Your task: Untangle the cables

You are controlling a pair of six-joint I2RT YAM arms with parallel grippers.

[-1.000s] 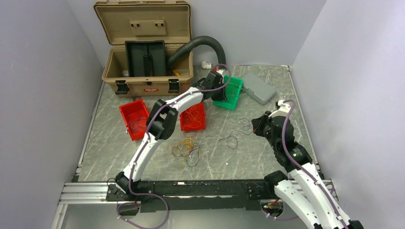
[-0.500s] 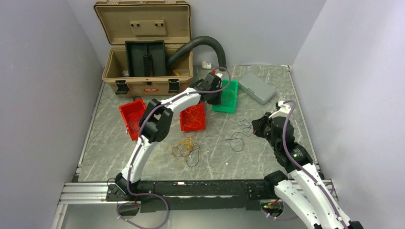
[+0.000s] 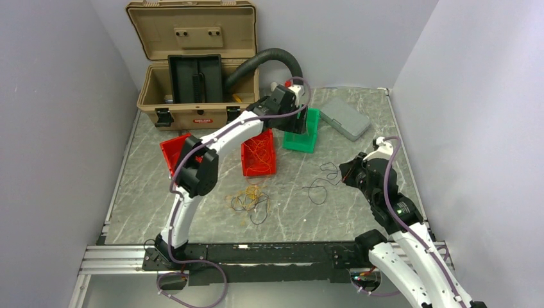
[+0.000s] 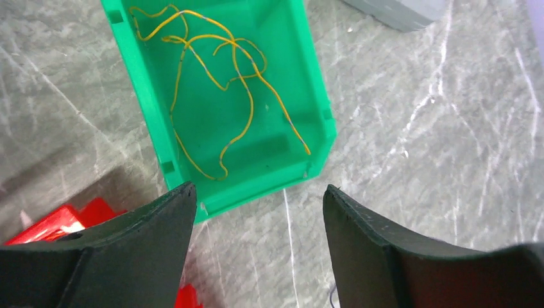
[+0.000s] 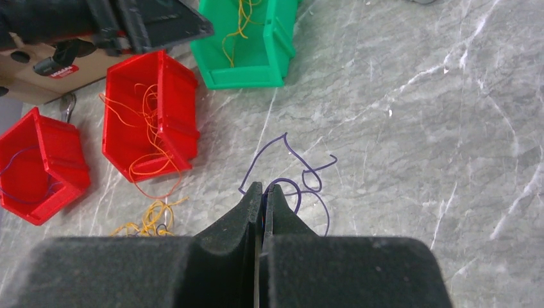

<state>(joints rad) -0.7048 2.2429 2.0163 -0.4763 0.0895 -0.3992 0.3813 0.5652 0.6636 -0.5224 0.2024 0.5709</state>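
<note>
Lower right of the overhead view: R end effector (image 5: pixel 260 192) has its pads pressed together. A dark purple hair-thin wire (image 5: pixel 289 183) loops on the grey marble-pattern worktop (image 3: pixel 289 218) right at its tips; can't tell if the strand is pinched. Bottom centre, a loose tangle of orange, yellow and dark wires (image 3: pixel 250 200) lies on the worktop. Just beyond it, mid-frame, is a red plastic bin (image 3: pixel 258 171) w/ orange wires inside. A second red plastic bin (image 5: pixel 70 160) to its left holds thin dark strands. Further up, centre-right, L end effector (image 4: pixel 256 205) hangs w/ fingers wide apart over the near end of a green plastic bin (image 4: pixel 154 102) holding yellow-orange wires (image 4: pixel 218 77). A grey flat case (image 3: pixel 345 117) lies right of that bin. Top left, an open tan toolbox (image 3: pixel 199 119) w/ a black ribbed hose (image 3: pixel 269 58) arching from it.
</note>
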